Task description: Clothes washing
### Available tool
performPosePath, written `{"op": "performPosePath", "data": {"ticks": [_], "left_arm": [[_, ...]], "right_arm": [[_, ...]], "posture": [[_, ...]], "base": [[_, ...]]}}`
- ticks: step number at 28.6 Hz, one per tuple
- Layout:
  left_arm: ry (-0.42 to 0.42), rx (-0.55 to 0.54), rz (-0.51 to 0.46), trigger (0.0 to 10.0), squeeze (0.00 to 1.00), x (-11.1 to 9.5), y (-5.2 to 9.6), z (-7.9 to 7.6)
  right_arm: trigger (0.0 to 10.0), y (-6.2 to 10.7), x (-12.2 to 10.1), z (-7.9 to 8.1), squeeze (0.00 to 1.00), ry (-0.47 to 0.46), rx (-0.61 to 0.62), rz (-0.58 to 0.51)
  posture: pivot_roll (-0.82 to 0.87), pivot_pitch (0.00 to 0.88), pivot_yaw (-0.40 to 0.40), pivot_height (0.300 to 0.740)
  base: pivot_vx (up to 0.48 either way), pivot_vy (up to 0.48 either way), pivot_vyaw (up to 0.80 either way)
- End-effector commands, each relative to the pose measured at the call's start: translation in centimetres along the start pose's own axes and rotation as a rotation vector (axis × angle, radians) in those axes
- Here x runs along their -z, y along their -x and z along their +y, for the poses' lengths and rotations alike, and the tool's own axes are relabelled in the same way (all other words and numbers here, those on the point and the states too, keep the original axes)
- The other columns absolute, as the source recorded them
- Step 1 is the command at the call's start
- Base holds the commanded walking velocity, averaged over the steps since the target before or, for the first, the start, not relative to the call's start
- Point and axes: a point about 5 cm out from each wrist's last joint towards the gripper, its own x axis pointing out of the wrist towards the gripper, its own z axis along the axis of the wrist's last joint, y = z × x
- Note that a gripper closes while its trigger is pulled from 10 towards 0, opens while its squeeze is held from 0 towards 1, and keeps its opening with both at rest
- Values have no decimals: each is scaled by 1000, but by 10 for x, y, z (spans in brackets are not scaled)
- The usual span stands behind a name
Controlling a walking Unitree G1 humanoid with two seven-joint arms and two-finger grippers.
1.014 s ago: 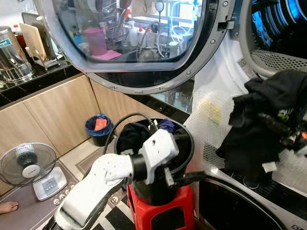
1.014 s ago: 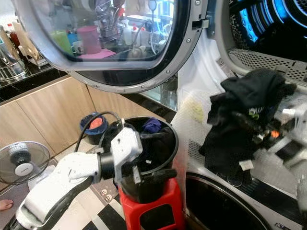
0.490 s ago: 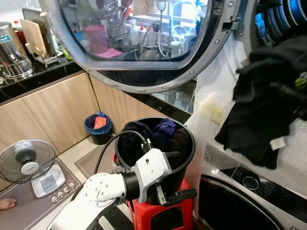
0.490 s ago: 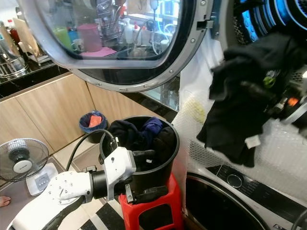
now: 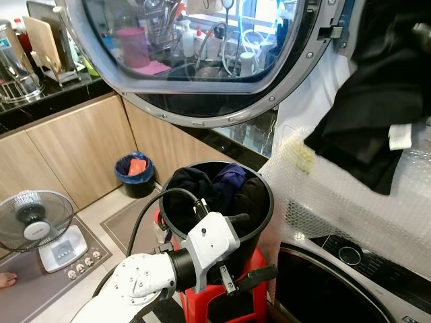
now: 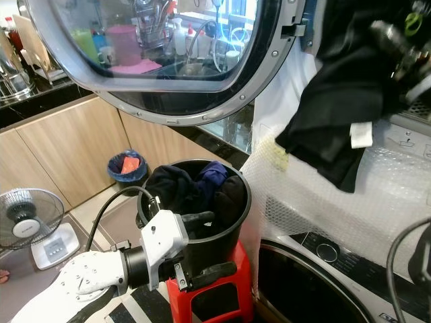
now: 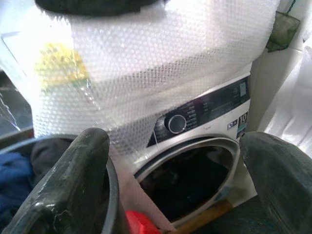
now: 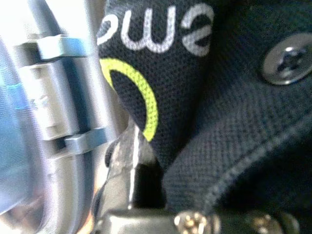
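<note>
A black bucket (image 5: 268, 202) full of dark clothes (image 5: 202, 185) stands on a red stool (image 5: 195, 304). My left gripper (image 5: 246, 247) hovers at the bucket's front wall, open, with nothing between its fingers (image 7: 73, 180). High at the right, my right gripper (image 6: 397, 39) is shut on a black garment (image 5: 370, 114) with a white tag (image 5: 399, 136). The garment hangs in front of the upper machine, above the bubble wrap (image 5: 337, 205). The right wrist view has the garment's black cloth (image 8: 234, 122) with white letters and a yellow ring pressed close to the camera.
The upper machine's big round glass door (image 5: 202, 60) swings open over the bucket. Below the wrap is the lower washer's door (image 5: 337, 289) and control knob (image 7: 176, 123). A fan (image 5: 34, 225), a blue bin (image 5: 135, 173) and a person's foot (image 5: 5, 277) are on the floor at left.
My right gripper has lifted the black garment up and to the right, toward the upper machine. My left arm has dropped lower and drawn back in front of the bucket.
</note>
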Motion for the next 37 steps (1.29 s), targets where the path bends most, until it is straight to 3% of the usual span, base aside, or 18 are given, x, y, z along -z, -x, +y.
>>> {"op": "performPosePath", "data": {"ticks": [1, 8, 12, 17, 24, 26, 35, 37], "left_arm": [[0, -20, 6, 10000, 0, -3, 4, 0], [32, -62, 24, 10000, 0, -2, 9, -3], [55, -73, 33, 10000, 0, -3, 10, -5], [75, -78, 35, 10000, 0, -4, 11, -9], [112, -87, 40, 10000, 0, -4, 13, -15], [133, -94, 49, 10000, 0, -3, 14, -18], [168, -137, 48, 10000, 0, -5, 18, -26], [175, -155, 44, 10000, 0, -5, 18, -27]], "right_arm": [[10000, -6, -15, 0, 0, 23, 80, -52], [10000, -25, -31, 4, 0, -70, 341, -136], [10000, -38, -40, 17, 0, -120, 369, -201], [10000, -48, -55, 28, 0, -112, 428, -279], [10000, -49, -81, 35, 0, -108, 507, -401], [10000, -50, -93, 40, 0, -150, 480, -463], [10000, -44, -121, 45, 0, -150, 512, -596], [10000, -40, -127, 45, 0, -206, 487, -663]], "posture": [[70, 94, -43, 740], [85, 118, -50, 740], [82, 130, -46, 740], [79, 145, -44, 740], [83, 166, -60, 740], [85, 169, -66, 740], [103, 171, -93, 740], [110, 162, -97, 740]], "base": [[0, 0, 0], [0, 0, 0], [0, 0, 0], [0, 0, 0], [0, 0, 0], [0, 0, 0], [0, 0, 0], [0, 0, 0]]}}
